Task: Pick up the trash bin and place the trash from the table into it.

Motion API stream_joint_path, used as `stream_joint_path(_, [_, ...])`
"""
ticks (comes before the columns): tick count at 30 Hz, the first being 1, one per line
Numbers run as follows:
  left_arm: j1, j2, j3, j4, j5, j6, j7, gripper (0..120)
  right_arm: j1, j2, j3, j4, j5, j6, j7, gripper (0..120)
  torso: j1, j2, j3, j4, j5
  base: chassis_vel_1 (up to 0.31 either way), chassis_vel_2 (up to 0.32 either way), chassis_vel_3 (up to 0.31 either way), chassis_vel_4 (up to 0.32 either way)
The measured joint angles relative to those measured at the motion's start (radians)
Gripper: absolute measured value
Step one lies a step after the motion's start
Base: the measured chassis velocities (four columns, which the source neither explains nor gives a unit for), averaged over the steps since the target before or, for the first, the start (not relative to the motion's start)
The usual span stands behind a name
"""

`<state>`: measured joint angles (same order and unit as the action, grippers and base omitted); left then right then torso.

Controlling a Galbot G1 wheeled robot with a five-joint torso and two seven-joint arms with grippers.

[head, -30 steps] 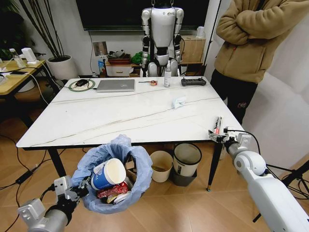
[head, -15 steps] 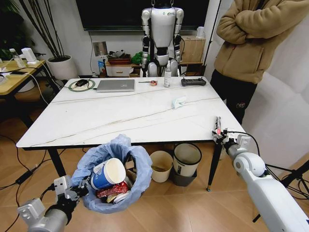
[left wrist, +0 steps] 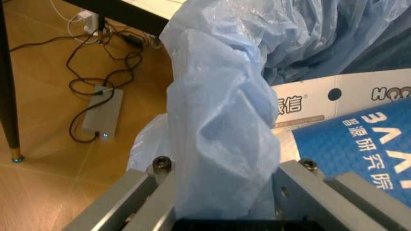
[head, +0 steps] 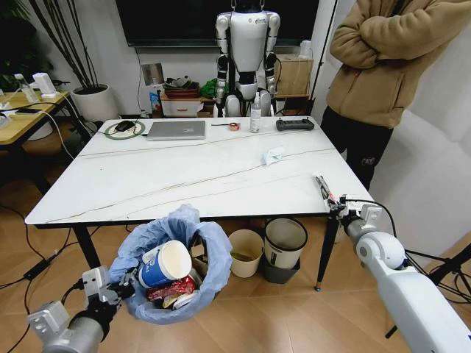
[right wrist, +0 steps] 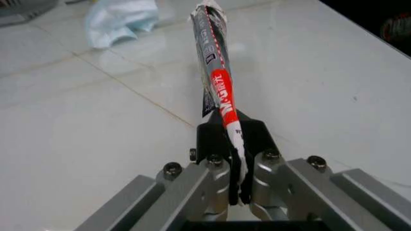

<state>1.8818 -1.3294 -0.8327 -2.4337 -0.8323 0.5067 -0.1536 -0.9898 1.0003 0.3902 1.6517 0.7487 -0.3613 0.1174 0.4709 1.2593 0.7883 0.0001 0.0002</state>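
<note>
Trash bin: the bag-lined bin (head: 176, 268) hangs below the near edge of the bench, its light-blue bag (left wrist: 218, 130) billowing over the rim and running up between the left fingers
Bin contents: a blue-and-white paper cup (head: 163, 265) lies on top, a crushed red can (head: 171, 289) just beneath it, white packets beside them
Left gripper: the left gripper (head: 110, 288) sits at the bin's left side; its fingers (left wrist: 138, 192) are clamped on the bin's bag-covered rim
Wrapper: a thin red, white and grey wrapper (right wrist: 217, 72) stands out forward from the right fingers, slanting over the bench top near its right front corner
Right gripper: the right gripper (head: 337, 208) is at the right front corner of the bench; its fingers (right wrist: 218, 185) are pinched tight on the wrapper's lower end
Remaining trash: a crumpled pale-blue piece (head: 273, 155) lies on the bench well beyond the right fingers, past the wrapper's tip
Bench: glossy white top (head: 184, 176) on black legs; a grey laptop (head: 176, 130) and a white spray bottle (head: 255, 118) stand along its far edge
Floor: a cream bin (head: 246, 252) and a white bin with a black rim (head: 285, 246) stand under the bench, between the two grippers
</note>
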Motion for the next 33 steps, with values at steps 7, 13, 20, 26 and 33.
stream_joint_path(7, [0.000, 0.010, 0.000, 0.000, -0.006, 0.001, -0.001, 0, -0.041, -0.057, 0.015, 0.144, 0.068, 0.065, -0.087, 0, 0.000, 0.000, 0.000, 0.0002, -0.0003, 0.000, 0.000, 0.000, 0.000])
stream_joint_path(13, [0.001, 0.024, -0.010, -0.003, -0.018, 0.002, -0.003, 0, -0.102, -0.116, 0.026, 0.260, 0.070, 0.108, -0.190, 0, 0.000, 0.000, 0.000, 0.0000, -0.0005, 0.000, 0.000, 0.000, 0.000])
stream_joint_path(20, [0.001, 0.032, -0.014, -0.007, -0.026, 0.003, -0.006, 0, -0.144, -0.155, 0.036, 0.346, 0.071, 0.145, -0.264, 0, 0.000, 0.000, 0.000, -0.0002, -0.0001, 0.000, 0.000, 0.000, 0.000])
stream_joint_path(26, [0.001, 0.042, -0.016, -0.013, -0.034, 0.007, -0.012, 0, -0.175, -0.222, 0.027, 0.485, 0.077, 0.193, -0.342, 0, 0.000, 0.000, 0.000, 0.0000, 0.0000, 0.000, 0.000, 0.000, 0.000])
stream_joint_path(33, [0.010, 0.059, -0.034, -0.023, -0.048, 0.012, -0.021, 0, -0.246, -0.404, 0.021, 0.571, -0.015, 0.243, -0.455, 0, 0.000, 0.000, 0.000, -0.0002, -0.0002, 0.000, 0.000, 0.000, 0.000])
